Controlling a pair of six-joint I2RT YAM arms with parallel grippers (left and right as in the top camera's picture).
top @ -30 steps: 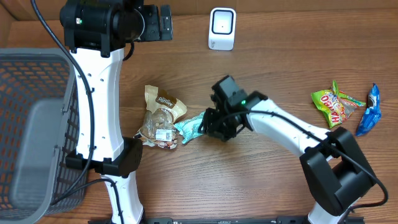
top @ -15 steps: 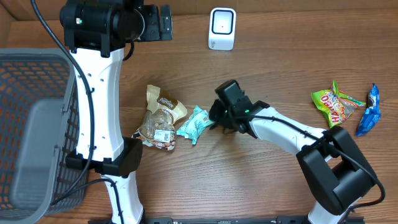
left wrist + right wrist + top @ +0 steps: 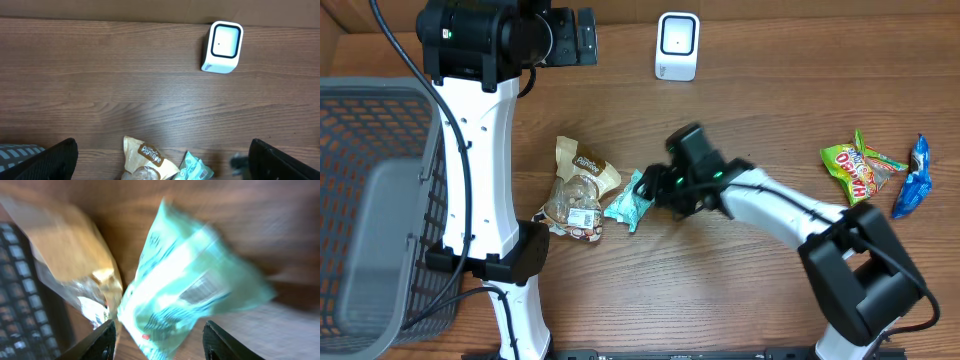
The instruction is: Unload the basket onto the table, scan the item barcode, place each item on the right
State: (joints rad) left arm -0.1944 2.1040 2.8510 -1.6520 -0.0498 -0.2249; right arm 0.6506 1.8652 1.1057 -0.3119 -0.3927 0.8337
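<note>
Both grippers are standing parted and empty, the left gripper [image 3: 162, 156] hovering idle while the right gripper [image 3: 656, 190] is lining up on the teal packet [image 3: 629, 203] lying on the table [image 3: 740, 310] beside the tan bag [image 3: 582, 188], likely needing a pinch before carrying its barcode to the white scanner [image 3: 677, 45].

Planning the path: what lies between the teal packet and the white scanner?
Nothing: only bare table between teal packet and scanner, shown in the overhead view.

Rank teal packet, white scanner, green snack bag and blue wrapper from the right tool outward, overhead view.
1. teal packet, at the right tool's tips.
2. white scanner, at the far edge.
3. green snack bag, out to the right.
4. blue wrapper, farthest right.
</note>
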